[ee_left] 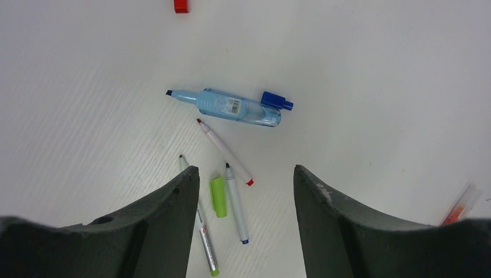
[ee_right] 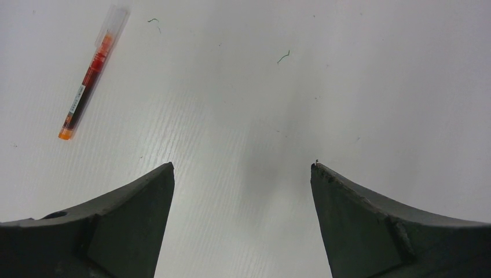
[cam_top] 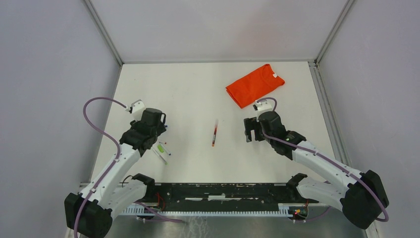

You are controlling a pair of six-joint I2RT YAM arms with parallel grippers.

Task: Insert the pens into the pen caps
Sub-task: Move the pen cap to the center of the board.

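Note:
In the left wrist view several uncapped pens lie on the white table: a red-ended pen (ee_left: 224, 152), a blue-ended pen (ee_left: 236, 202) and a green-ended pen (ee_left: 202, 234) partly hidden by my left finger. A green cap (ee_left: 217, 197) lies between them. A light blue highlighter (ee_left: 228, 106) lies beyond, with a blue cap (ee_left: 276, 101) at its end and a red cap (ee_left: 181, 6) at the top edge. My left gripper (ee_left: 246, 171) is open above this cluster (cam_top: 162, 148). An orange pen (cam_top: 215, 133) with a clear cap lies mid-table (ee_right: 87, 87). My right gripper (ee_right: 242, 165) is open and empty, to its right.
A folded orange shirt (cam_top: 254, 84) lies at the back right of the table (cam_top: 188, 94). Grey walls close in the table on three sides. A black rail (cam_top: 223, 191) runs along the near edge between the arm bases.

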